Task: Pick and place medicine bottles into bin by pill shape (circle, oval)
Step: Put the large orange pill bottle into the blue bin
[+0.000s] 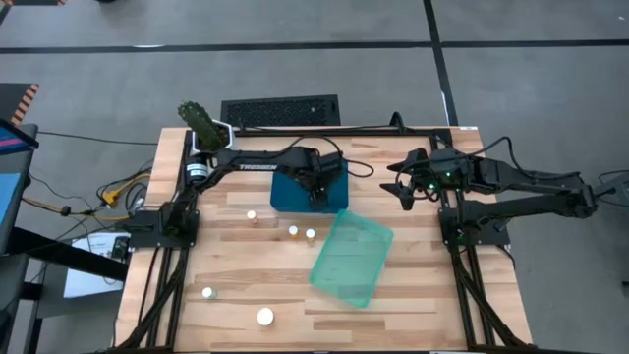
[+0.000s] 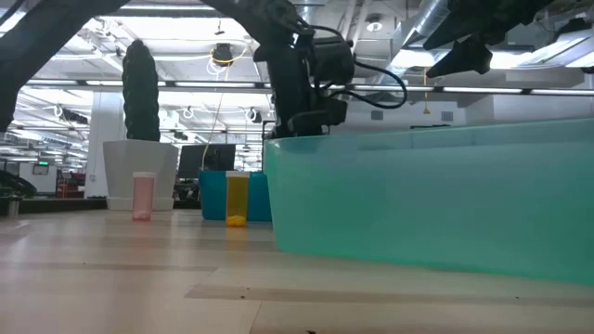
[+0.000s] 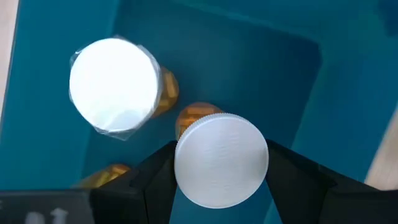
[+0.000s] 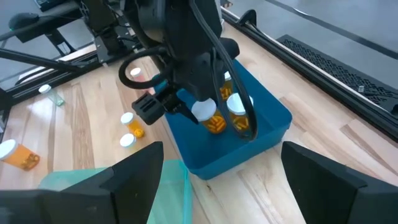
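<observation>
Clearly the left gripper point(image 3: 221, 180) hung over the dark blue plastic bin point(image 1: 295, 192), its fingers clamped on a white-capped amber medicine bottle point(image 3: 221, 158) — the placing step; next it needed to release beside the two bottles already inside point(image 3: 115, 84) — while the right gripper point(image 1: 405, 189) waited wide open, empty

A pale wooden table point(image 1: 246, 295) stands on grey floor point(image 1: 98, 79) crossed by dark lines point(image 1: 295, 45). A black vent grille point(image 1: 280, 110) lies at its far edge. Beyond, strip lights point(image 2: 56, 51) and silver ducting point(image 2: 418, 23) run under an open ceiling.
</observation>
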Robot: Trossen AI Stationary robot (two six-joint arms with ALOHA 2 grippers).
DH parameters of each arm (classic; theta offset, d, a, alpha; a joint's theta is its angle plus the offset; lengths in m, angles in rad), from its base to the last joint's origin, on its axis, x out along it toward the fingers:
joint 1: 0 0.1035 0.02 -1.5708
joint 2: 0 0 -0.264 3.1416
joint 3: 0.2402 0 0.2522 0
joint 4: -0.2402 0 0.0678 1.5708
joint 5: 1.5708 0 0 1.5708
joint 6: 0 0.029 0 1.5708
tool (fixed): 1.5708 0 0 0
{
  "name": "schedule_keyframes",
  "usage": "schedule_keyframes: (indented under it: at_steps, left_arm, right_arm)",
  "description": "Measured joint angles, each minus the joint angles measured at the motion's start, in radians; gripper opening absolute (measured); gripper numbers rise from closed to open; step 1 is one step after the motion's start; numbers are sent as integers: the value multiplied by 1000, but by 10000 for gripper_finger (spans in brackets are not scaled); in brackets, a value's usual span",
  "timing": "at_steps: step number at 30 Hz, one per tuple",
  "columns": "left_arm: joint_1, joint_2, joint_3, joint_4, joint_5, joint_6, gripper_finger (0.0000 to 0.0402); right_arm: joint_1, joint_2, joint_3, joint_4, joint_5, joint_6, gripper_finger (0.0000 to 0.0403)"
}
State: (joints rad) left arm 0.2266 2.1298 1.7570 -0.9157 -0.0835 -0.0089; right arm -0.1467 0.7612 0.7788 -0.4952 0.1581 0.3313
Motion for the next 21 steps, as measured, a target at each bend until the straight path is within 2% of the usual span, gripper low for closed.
schedule_keyframes:
  at_steps: [6,21]
  left_arm:
    - [18,0,-20,13,43,-3,206]
    - [26,-2,-25,17,73,12,207]
  right_arm:
    - [0,0,0,2,0,0,333]
    - [0,0,0,1,0,0,333]
